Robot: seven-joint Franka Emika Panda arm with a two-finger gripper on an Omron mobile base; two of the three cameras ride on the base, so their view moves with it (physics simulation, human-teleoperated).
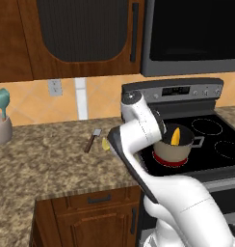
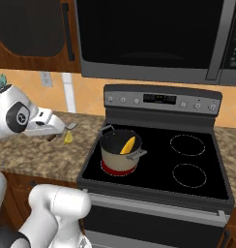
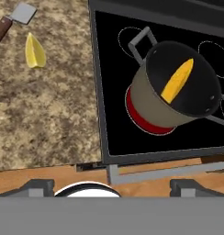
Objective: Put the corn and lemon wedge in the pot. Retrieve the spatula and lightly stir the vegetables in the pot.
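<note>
The corn (image 3: pixel 178 82) leans inside the pot (image 3: pixel 153 108), one end against the dark inner wall and the other up near the rim. The pot stands on the near left burner of the black stove top (image 2: pixel 207 186), the burner glowing red beneath it and the pot's grey loop handles sticking out to either side. The lemon wedge (image 3: pixel 34 51) lies on the speckled stone counter (image 3: pixel 45 119), just left of the stove's edge and well apart from the pot. Just beyond the wedge lies the spatula (image 1: pixel 92 140), brown handle and short grey blade flat on the counter, near the wedge but not touching it.

The gripper (image 3: pixel 111 186) hangs above the counter's front edge, between the wedge and the pot, with its two dark fingertips (image 3: pixel 36 187) set as wide apart as they go and nothing between them (the hand view looks down on both wedge and pot at once). Far to the left on the counter a pale holder (image 1: pixel 1 130) carries a teal utensil (image 1: pixel 2 100). A dark microwave (image 2: pixel 154 36) hangs above the stove.
</note>
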